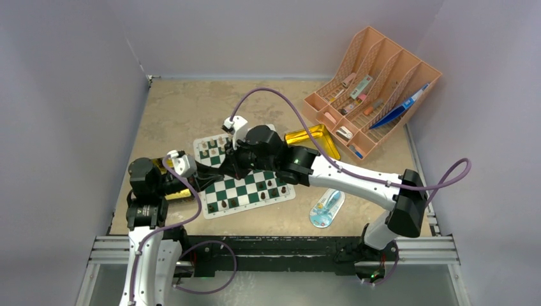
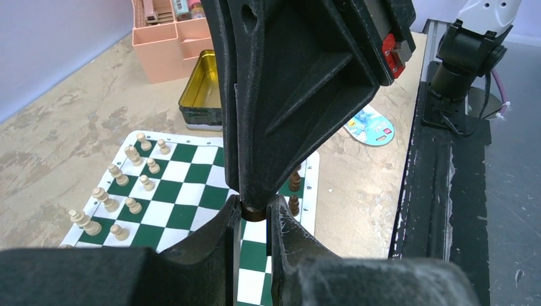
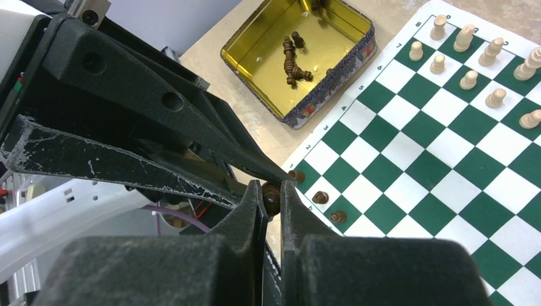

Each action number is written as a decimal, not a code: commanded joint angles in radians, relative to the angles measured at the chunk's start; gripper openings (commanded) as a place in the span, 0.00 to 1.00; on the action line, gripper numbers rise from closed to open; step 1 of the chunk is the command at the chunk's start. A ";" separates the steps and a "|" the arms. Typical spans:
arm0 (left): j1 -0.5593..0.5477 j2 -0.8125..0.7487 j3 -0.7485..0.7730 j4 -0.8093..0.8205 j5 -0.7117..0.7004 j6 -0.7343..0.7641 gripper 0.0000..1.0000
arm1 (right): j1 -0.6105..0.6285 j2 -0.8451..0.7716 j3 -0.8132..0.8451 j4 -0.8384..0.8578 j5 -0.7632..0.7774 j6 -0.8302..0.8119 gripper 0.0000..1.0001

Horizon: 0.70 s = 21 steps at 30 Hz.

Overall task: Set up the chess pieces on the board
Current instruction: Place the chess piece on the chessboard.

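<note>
Item: dark piece, clamped by left jaws and right jaws together. Hazard: an uneven release may twist it loose, dropping it onto the board.

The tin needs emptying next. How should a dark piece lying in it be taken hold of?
Grip the dark piece across its stem, coming straight down from above. It lies flat on the floor of the tin, whose walls would likely block a sideways approach. Other pieces lie close by, so set the jaws crosswise to its length.
</note>
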 commanded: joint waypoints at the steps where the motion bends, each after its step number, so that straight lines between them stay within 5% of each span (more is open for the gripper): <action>1: -0.001 0.009 0.027 0.037 -0.037 -0.011 0.16 | 0.005 -0.076 -0.035 0.000 0.056 -0.023 0.00; 5: -0.001 0.009 0.033 0.046 -0.088 -0.057 0.45 | 0.005 -0.120 -0.108 0.044 0.145 -0.038 0.00; 14: -0.001 -0.004 0.024 0.056 -0.246 -0.195 0.61 | 0.004 -0.148 -0.286 0.196 0.297 -0.101 0.00; 21: -0.001 0.106 0.120 -0.066 -0.529 -0.389 0.66 | 0.005 -0.065 -0.364 0.260 0.371 -0.108 0.01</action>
